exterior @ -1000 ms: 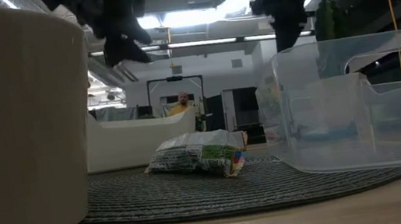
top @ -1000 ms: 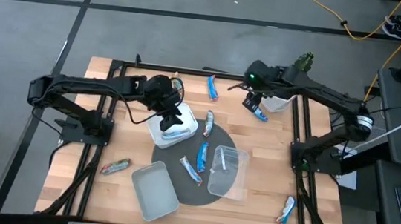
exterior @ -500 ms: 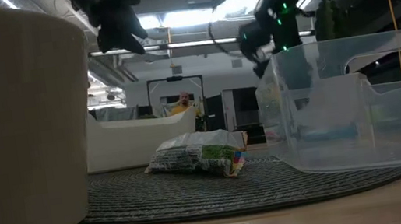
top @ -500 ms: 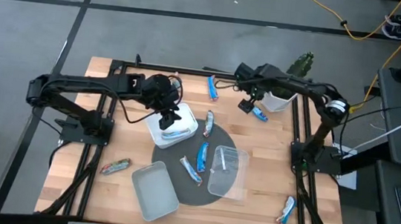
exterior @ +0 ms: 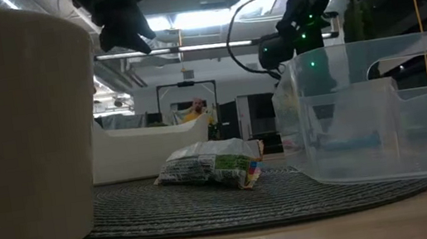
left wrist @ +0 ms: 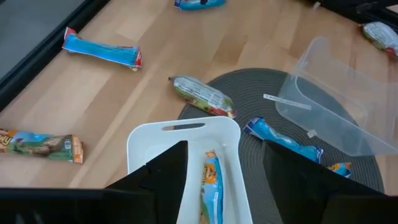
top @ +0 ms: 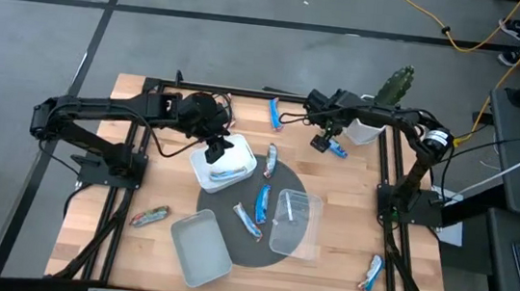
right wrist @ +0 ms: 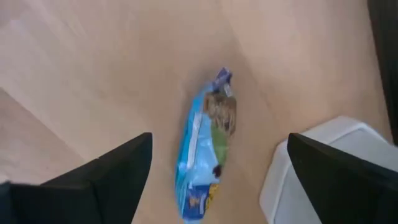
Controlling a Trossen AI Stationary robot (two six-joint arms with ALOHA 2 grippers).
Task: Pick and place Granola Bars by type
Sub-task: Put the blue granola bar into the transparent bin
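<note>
From above, the pale wooden table (top: 139,191) carries a round, dark woven mat (top: 264,248). On it sit a white tub (top: 222,164) with a blue bar inside, a clear tub (top: 295,222) and two loose blue bars (top: 261,204); a grey-white tub (top: 201,248) overlaps the mat's edge. Other shiny bars lie scattered, a red-brown one (top: 149,215) near the left edge. The left pincer (top: 217,147) hangs over the white tub with its jaws apart, empty. The right pincer (top: 325,139), spread wide and empty, hovers just beside a blue bar (top: 337,149); a second ago it was higher above about the same spot.

At table height, a crinkled green-and-white wrapper (exterior: 210,167) rests on the ribbed mat between the white and clear tubs; both arms are dark and hard to make out against the ceiling lights.

The left wrist sees one blue bar (left wrist: 211,180) lying lengthwise in the white tub, cut off by the picture's bottom edge.

The right wrist looks down on the blue bar (right wrist: 205,146) on bare wood, between its released fingers (right wrist: 106,177), a white container cut off at the corner.
</note>
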